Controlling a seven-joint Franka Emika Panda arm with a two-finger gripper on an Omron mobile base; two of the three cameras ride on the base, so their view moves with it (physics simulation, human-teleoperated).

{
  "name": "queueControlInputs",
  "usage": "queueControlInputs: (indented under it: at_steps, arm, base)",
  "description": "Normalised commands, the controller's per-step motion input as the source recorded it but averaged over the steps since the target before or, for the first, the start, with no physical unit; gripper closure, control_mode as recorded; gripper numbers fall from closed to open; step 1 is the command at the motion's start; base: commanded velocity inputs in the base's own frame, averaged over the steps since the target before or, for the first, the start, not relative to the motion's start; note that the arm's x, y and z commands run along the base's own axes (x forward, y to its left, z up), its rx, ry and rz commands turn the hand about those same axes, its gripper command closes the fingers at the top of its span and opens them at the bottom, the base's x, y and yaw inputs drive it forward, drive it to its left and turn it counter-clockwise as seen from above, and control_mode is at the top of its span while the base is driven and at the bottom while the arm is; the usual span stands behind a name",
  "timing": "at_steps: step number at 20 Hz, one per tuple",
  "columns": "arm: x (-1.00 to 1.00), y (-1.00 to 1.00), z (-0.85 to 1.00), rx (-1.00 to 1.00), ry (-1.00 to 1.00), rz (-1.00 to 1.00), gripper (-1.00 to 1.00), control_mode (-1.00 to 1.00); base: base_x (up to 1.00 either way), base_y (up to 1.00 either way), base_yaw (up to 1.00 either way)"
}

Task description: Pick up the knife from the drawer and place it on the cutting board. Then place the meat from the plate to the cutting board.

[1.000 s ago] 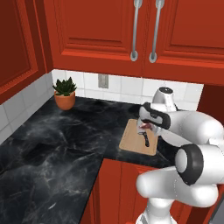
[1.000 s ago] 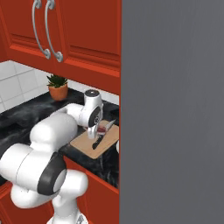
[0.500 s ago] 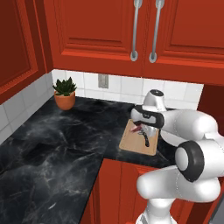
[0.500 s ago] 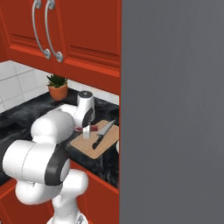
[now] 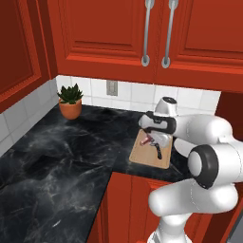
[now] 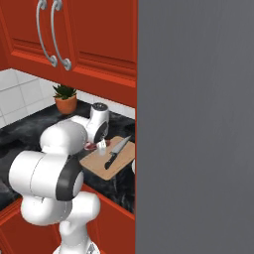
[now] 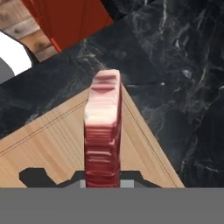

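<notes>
My gripper is shut on the meat, a reddish-pink slab held on edge just above the left part of the cutting board. The knife lies on the board to the right of the hand, its black handle pointing toward me. From the right base, the meat hangs by the board beside the knife. In the hand view the meat stands upright over a corner of the board. The black counter and a red cabinet front lie beyond it.
A potted plant stands at the back left of the black marble counter. Red upper cabinets hang overhead. A tall grey panel stands to the right of the board.
The hand has carried the meat leftward across the board, from above the knife to the board's left part. The knife has stayed put.
</notes>
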Motion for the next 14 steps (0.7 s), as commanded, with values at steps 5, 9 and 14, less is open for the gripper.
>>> queueControlInputs:
  at_steps: [5,9,14]
  arm:
    - [0.03,0.00,0.00,-0.02,0.00,0.23,1.00,-1.00]
    - [0.00,0.00,0.00,-0.01,0.00,0.31,1.00,-1.00]
    - [0.03,0.00,-0.19,-0.06,-0.01,0.26,1.00,-1.00]
  base:
    - [0.00,0.00,0.00]
    - [0.00,0.00,0.00]
    - [0.00,0.00,0.00]
